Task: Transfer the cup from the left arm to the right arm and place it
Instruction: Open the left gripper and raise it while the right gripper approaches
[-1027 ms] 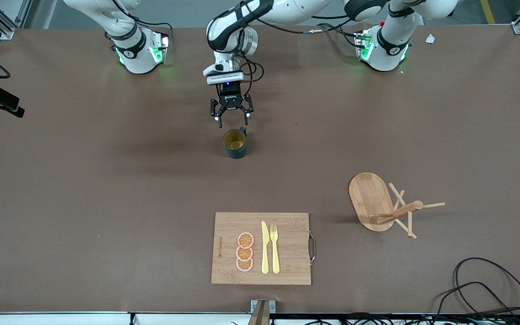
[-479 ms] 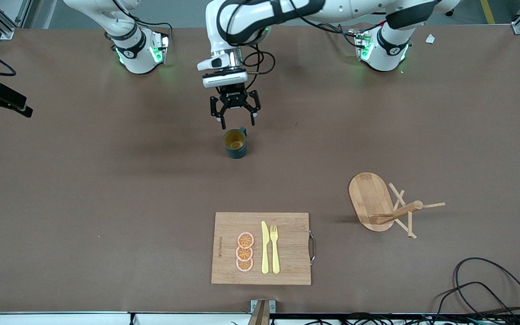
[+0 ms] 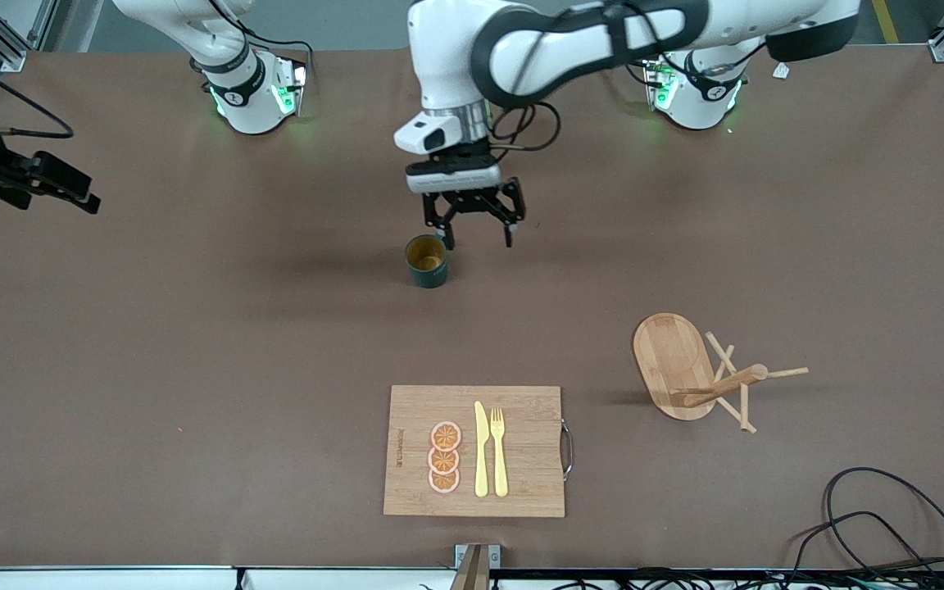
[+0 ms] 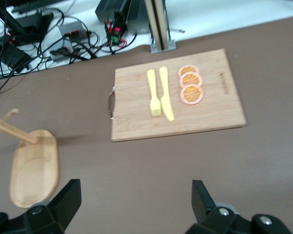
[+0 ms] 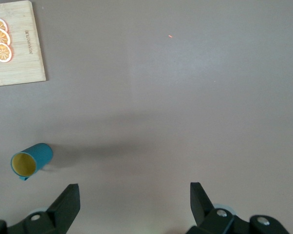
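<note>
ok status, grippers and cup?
Left gripper open, over table beside cup. Right gripper open, up over bare table. Cup upright, untouched. Nothing in the way.

Front view: camera high above the table (image 3: 193,344), at the edge away from the robot bases, facing them; whole tabletop in frame, seen from far off.

Left wrist view: looks down past its own fingertips (image 4: 68,197) over the cutting board (image 4: 205,122) toward the front camera's table edge.

Right wrist view: high, looking down on bare tabletop.

All three views share the cutting board; front and right wrist share the cup (image 5: 30,160).
</note>
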{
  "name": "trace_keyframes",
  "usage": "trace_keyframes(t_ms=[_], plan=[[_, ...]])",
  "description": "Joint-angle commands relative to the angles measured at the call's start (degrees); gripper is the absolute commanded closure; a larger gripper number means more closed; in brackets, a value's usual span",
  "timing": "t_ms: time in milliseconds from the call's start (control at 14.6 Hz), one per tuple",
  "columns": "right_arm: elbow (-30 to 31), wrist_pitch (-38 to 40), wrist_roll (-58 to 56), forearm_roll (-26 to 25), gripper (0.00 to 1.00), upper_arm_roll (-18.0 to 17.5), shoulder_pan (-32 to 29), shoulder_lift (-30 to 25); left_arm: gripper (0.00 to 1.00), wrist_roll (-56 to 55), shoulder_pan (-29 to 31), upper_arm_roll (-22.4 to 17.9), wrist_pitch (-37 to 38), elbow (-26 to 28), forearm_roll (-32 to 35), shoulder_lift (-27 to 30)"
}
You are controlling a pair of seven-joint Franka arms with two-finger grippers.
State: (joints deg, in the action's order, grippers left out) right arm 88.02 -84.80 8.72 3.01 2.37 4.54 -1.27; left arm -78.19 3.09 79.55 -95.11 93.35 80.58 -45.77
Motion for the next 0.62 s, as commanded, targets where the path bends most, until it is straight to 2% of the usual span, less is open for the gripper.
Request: trace_keyframes(t_ms=[0,342,548], plan=[[0.83,-0.71,3.75,0.15,0.00,0.27,2.39,-1.19,0.00,5.57,4.20,2.18,-0.25,-0.44,-3.92,0.42],[1.45,-6.24,13.68,0.24,0.00,0.27,9.34,0.38,0.00,11.65,7.45,2.18,0.53,-5.36,-12.71,0.94],[1.45,-8.18,14.49,1.28,0.00,0.18,10.75,2.32,0.00,14.62,7.72,1.75,3.60,-9.22,-17.63,1.21]])
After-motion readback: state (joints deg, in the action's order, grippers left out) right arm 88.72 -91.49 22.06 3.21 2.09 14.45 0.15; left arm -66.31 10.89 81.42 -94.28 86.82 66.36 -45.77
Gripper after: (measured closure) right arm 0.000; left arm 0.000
